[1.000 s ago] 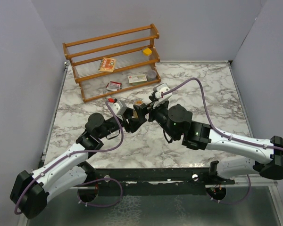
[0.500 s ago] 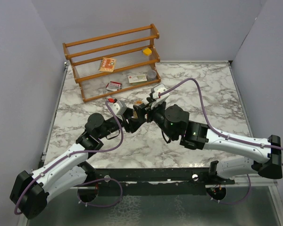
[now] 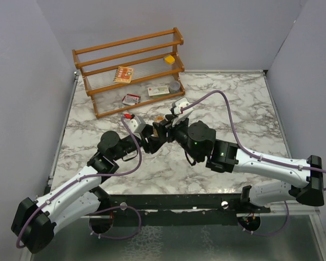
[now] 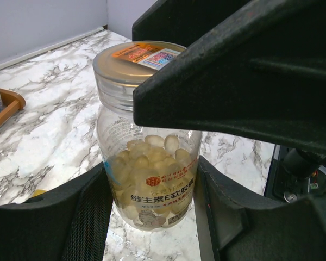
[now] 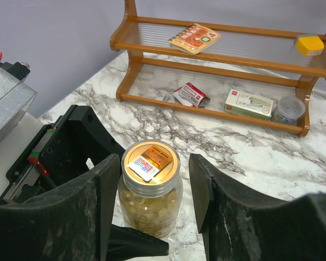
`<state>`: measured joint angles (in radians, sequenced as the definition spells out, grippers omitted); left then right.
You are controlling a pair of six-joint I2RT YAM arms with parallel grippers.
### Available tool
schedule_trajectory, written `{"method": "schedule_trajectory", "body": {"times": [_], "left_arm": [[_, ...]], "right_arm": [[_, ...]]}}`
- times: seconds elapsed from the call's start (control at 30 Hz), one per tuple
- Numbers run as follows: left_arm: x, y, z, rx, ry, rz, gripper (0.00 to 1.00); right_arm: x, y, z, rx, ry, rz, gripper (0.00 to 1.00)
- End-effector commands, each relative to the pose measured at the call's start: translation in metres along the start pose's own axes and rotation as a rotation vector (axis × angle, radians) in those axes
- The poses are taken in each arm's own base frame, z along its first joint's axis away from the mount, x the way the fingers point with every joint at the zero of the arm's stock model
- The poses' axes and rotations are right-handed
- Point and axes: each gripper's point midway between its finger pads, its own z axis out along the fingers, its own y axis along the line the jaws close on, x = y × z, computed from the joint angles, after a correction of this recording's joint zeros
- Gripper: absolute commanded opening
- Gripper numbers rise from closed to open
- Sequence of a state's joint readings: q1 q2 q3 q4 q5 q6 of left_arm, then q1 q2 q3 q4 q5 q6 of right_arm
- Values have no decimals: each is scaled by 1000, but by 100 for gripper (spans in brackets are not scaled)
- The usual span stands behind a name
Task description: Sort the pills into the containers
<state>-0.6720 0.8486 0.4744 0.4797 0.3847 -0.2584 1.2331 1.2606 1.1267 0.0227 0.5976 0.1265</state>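
Note:
A round clear jar (image 4: 149,163) full of pale yellow pills, with a gold lid (image 5: 151,161), is held upright just above the marble table. My left gripper (image 4: 152,209) is shut on the jar's lower body, with one finger pressed against each side. From above, my right gripper (image 5: 152,190) straddles the lid; its left finger (image 5: 106,201) is at the rim and a gap shows on the other side, so it is open. In the top view both grippers meet at the jar (image 3: 159,120). The small yellow box (image 5: 308,44) sits on the rack's middle shelf.
A wooden rack (image 3: 131,70) stands at the table's back left. It holds a printed card packet (image 5: 195,38), a red-and-white packet (image 5: 189,94), a white carton (image 5: 249,103) and a round grey tin (image 5: 288,109). Grey walls enclose the marble table (image 3: 244,109).
My right gripper has moved only slightly at the jar, and its jaws have narrowed round the lid. My left gripper has kept its hold and has not moved.

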Motion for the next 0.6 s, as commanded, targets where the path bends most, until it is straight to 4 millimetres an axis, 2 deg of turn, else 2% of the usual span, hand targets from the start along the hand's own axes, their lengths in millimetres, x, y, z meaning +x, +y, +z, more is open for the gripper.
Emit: {"method": "schedule_trajectory", "body": {"times": [0.0,0.57], "left_arm": [[-15,-8,-3,28,-58,28,0],[-12,-13,-3,55,-51,27,0]], "right_arm": [[-6,9,3,-29,-7,21,52],[-8,12,1,-53,-5,30,25]]}}
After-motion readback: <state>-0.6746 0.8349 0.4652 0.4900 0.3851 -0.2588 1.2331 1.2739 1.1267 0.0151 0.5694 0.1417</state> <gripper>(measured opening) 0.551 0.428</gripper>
